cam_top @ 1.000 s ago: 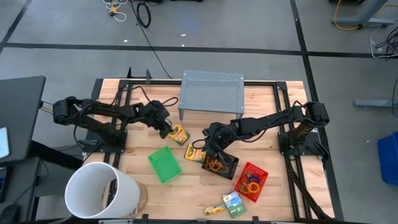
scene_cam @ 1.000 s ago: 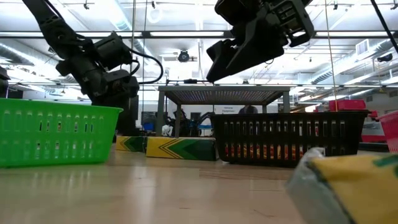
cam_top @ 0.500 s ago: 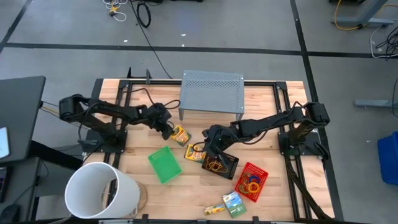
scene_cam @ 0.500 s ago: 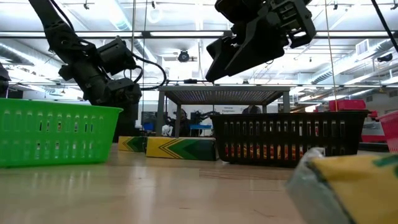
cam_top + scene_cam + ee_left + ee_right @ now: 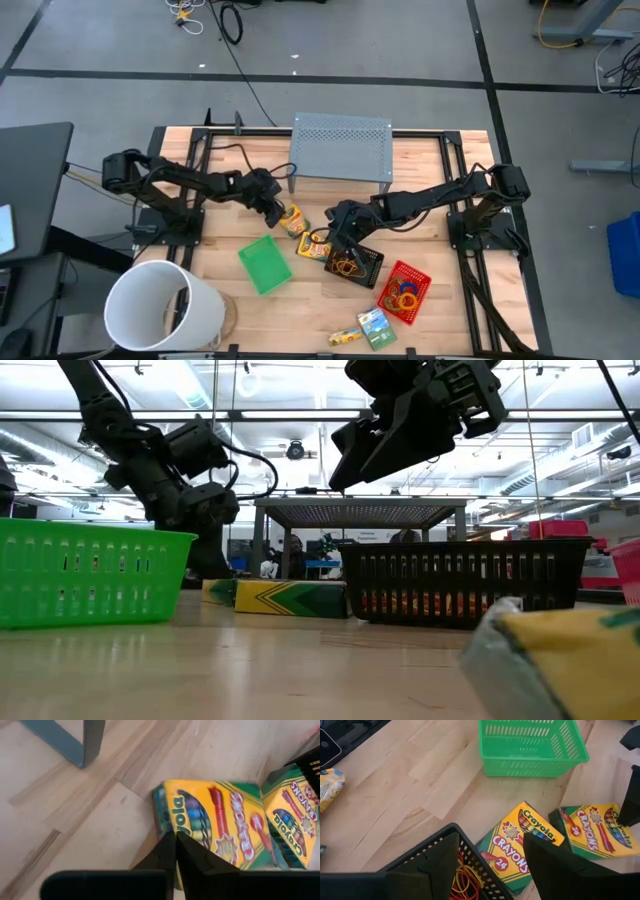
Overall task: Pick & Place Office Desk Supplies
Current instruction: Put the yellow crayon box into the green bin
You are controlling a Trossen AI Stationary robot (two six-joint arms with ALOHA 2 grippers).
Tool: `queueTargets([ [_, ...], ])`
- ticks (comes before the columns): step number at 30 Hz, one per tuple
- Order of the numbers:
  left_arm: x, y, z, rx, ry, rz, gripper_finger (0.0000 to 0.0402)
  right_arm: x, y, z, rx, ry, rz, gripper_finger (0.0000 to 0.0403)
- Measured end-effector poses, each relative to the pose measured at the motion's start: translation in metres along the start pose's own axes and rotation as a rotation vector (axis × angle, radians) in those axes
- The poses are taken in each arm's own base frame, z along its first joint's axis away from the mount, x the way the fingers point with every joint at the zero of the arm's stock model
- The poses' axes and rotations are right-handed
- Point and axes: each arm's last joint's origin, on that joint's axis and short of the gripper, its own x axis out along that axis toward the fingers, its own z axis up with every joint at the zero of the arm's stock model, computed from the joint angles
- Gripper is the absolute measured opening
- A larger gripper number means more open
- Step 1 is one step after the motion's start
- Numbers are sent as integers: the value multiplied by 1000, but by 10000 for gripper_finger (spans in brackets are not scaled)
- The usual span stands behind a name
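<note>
The left pincer is pressed shut, tips together right at the near edge of a crayon box lying flat on the table; it seems to hold nothing. A light, stiff cardboard box like that should be taken across its narrow sides, since the glossy face looks slippery. Just past it lies a second crayon box. Farther off, the right pincer hangs about half open above the black tray of rubber bands.
</note>
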Motion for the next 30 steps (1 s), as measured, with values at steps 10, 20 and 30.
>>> queueTargets([
  [10, -6, -31, 23, 138, 50, 150, 3, 0, 0, 0, 0, 0, 0, 231],
  [20, -27, -84, 50, 291, 55, 270, 1, 0, 0, 0, 0, 0, 1, 231],
  [30, -44, -117, 59, 377, 36, 294, 1, 0, 0, 0, 0, 0, 2, 231],
])
